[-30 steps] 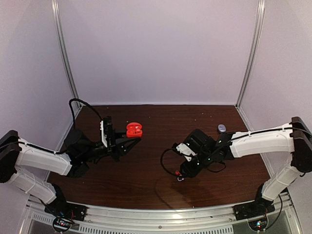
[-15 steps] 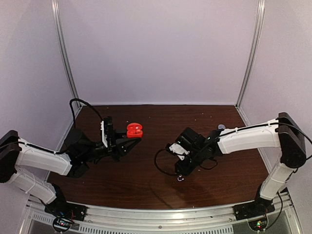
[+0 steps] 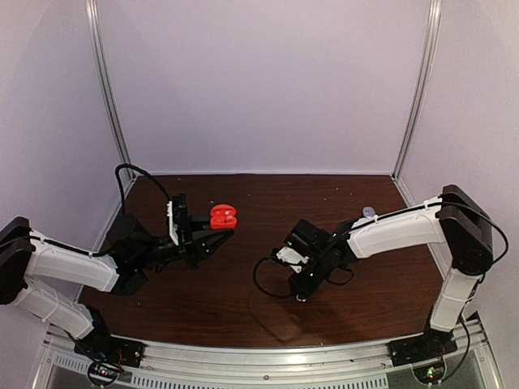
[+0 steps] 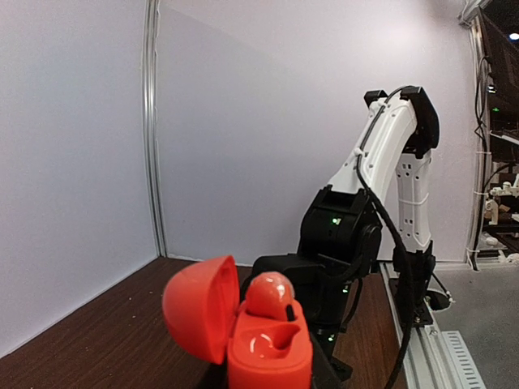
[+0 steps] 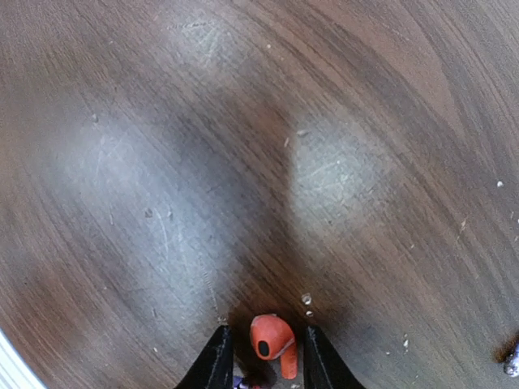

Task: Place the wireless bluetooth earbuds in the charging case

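Observation:
My left gripper (image 3: pixel 216 230) is shut on the base of a red charging case (image 3: pixel 223 216) and holds it above the table at the left. In the left wrist view the case (image 4: pixel 268 352) stands with its lid open, one red earbud (image 4: pixel 270 296) seated in the far socket and the near socket bare. My right gripper (image 3: pixel 299 290) points down at the table's middle. In the right wrist view its jaws stand open on either side of a second red earbud (image 5: pixel 271 340), which lies on the wood with a small gap on each side.
A small grey round case (image 3: pixel 368 212) sits at the back right, partly behind my right forearm. A silvery bit (image 5: pixel 511 363) shows at the right wrist view's lower right edge. The right arm's black cable (image 3: pixel 268 279) loops over the table. White walls enclose three sides.
My right arm has swung left and its gripper has come down around the red earbud on the table. The left arm and the case have not moved.

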{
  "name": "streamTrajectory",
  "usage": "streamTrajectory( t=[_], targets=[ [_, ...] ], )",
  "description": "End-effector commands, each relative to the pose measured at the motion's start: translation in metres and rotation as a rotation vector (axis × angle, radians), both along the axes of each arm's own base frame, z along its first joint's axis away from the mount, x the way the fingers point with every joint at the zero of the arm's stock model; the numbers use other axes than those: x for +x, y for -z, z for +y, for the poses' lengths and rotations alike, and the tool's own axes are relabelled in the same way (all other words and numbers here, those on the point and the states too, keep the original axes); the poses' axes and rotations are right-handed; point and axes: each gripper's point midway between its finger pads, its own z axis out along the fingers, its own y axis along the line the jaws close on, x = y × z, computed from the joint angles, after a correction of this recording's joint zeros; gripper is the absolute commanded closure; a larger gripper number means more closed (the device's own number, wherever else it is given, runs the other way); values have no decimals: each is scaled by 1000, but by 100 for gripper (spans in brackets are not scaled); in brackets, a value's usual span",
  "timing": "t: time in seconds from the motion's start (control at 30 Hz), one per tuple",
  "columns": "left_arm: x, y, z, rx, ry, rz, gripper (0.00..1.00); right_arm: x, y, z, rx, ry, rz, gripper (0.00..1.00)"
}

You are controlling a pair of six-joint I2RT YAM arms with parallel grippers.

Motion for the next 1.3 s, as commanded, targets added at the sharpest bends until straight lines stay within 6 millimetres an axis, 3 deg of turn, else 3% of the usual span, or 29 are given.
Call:
streamTrajectory(
  t=[0.0, 0.27, 0.57, 1.0, 1.27],
  targets=[
    [0, -13, 8, -38, -26, -48, 100, 19, 4, -8, -80, 6, -82, 70],
    [1, -13, 10, -36, -32, -49, 100, 29, 1, -25, -126, 30, -105, 70],
    [1, -12, 10, -37, -32, -48, 100, 31, -5, -22, -142, 16, -88, 73],
    [-2, -11, 13, -37, -34, -54, 100, 21, 9, -23, -178, -8, -11, 82],
    [-4, -9, 17, -44, -38, -57, 100, 1, 4, -8, -105, -74, 76, 89]
  ],
)
